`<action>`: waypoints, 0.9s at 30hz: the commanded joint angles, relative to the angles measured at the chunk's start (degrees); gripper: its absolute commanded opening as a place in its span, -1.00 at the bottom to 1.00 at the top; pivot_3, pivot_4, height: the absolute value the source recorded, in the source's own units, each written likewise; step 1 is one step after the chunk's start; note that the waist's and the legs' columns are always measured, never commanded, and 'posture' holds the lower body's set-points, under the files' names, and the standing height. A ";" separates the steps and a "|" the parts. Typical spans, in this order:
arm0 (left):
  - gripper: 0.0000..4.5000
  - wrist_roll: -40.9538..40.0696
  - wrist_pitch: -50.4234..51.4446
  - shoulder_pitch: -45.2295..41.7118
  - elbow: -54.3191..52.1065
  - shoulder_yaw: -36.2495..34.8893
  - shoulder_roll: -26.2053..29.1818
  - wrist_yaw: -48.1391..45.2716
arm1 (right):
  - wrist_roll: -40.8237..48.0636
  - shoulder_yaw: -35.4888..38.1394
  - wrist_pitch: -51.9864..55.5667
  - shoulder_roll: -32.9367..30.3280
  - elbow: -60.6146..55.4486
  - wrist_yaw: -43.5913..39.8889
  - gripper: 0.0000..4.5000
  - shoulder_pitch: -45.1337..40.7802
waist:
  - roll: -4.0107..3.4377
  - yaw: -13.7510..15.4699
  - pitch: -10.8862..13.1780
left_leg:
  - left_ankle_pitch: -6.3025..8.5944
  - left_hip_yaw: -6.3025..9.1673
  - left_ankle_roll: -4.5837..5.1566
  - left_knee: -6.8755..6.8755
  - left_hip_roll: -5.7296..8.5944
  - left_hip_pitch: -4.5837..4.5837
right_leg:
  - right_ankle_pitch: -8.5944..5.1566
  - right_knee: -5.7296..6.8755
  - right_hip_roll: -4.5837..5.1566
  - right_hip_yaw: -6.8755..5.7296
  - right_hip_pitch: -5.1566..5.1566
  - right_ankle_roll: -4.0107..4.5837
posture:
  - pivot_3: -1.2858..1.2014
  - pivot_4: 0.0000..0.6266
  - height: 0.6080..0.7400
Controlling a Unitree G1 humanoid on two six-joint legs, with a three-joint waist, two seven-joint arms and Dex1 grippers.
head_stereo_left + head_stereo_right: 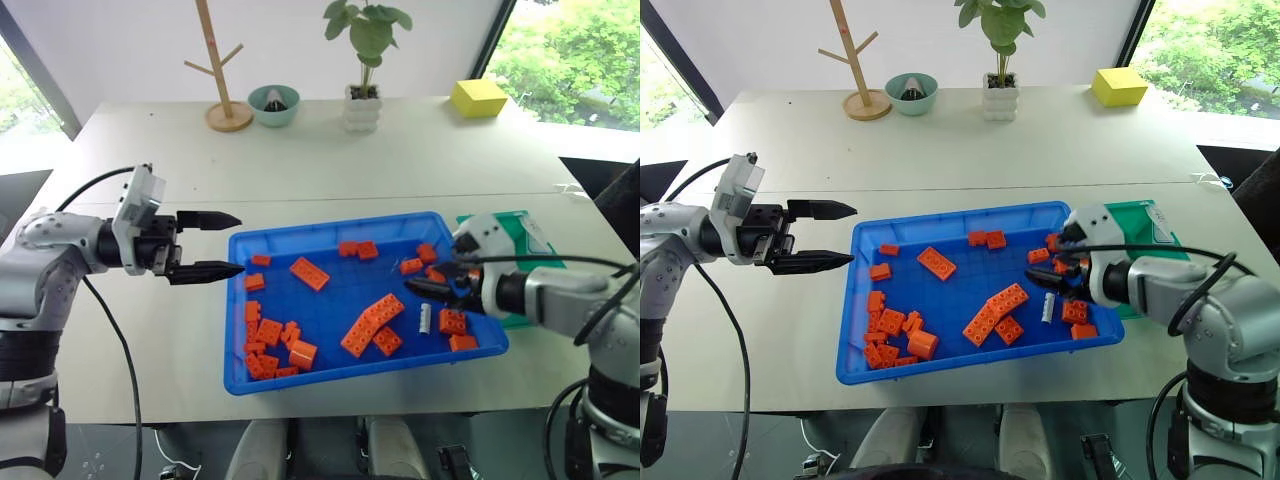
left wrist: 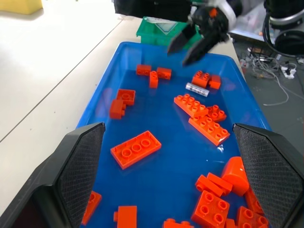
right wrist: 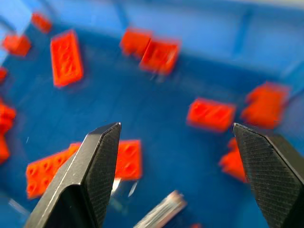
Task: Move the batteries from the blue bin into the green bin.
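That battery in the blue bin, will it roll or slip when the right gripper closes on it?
The battery is a smooth silvery cylinder lying flat, so it probably rolls if nudged sideways. Its glossy casing may slip between pads. Orange bricks beside it could block rolling.

Blue bin (image 1: 236, 300): glossy smooth plastic. Battery (image 1: 425, 318): shiny metal. Bricks (image 1: 372, 322): studded orange plastic. Table (image 1: 400, 160): matt.

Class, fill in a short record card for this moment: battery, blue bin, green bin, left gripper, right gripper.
battery: one silvery cylinder lying in the blue bin among orange bricks
blue bin: on the table, mostly bricks inside
green bin: beside the blue bin's right end, contents hidden
left gripper: open, empty, at the blue bin's left edge
right gripper: open, empty, above the battery
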State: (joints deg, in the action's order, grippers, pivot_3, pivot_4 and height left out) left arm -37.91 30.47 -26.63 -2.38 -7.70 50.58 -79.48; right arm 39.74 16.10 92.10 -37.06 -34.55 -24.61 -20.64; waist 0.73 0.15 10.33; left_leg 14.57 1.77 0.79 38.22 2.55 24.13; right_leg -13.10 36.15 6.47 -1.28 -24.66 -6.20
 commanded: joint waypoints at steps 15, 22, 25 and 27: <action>1.00 -0.53 -0.60 0.52 -1.56 -1.85 0.91 0.60 | 2.01 -0.64 0.28 -0.53 -3.57 5.53 0.70 10.98 | 0.10 0.67 -0.06 | 0.00 0.02 0.00 0.01 0.00 -0.06 | -0.01 -0.02 -0.03 -0.04 0.10 0.01 | 0.03 -0.52 0.43; 1.00 -0.46 -0.78 0.30 -1.26 -1.88 0.96 0.44 | 2.23 0.52 0.38 -1.79 -5.95 4.56 0.70 12.39 | 0.11 0.67 -0.07 | 0.00 0.03 0.00 0.01 0.00 -0.07 | -0.01 -0.03 -0.03 -0.05 0.11 0.02 | 0.03 -0.52 0.43; 1.00 -0.24 -1.04 0.07 -0.90 -1.70 0.93 0.29 | 1.74 -0.02 0.04 -2.59 -6.15 4.43 0.70 12.15 | 0.11 0.62 -0.07 | 0.00 0.02 0.00 0.01 0.00 -0.07 | -0.02 -0.04 -0.02 -0.05 0.11 0.03 | 0.03 -0.52 0.43; 1.00 -0.18 -1.17 -0.09 -0.78 -1.58 0.76 0.36 | 1.82 -0.56 -0.19 -2.16 -5.90 4.32 0.60 11.78 | 0.11 0.61 -0.07 | 0.00 0.02 0.00 0.01 0.00 -0.07 | -0.04 -0.04 -0.02 -0.05 0.11 0.06 | 0.03 -0.52 0.43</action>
State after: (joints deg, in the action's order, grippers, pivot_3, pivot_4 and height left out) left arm -37.95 30.37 -25.59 -2.71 -7.78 50.64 -78.85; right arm 42.10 15.82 91.49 -38.87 -39.77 -20.22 -8.96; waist 0.84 0.76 10.27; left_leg 14.57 1.80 0.79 38.23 2.55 24.06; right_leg -13.14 36.11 6.44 -1.33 -24.55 -6.14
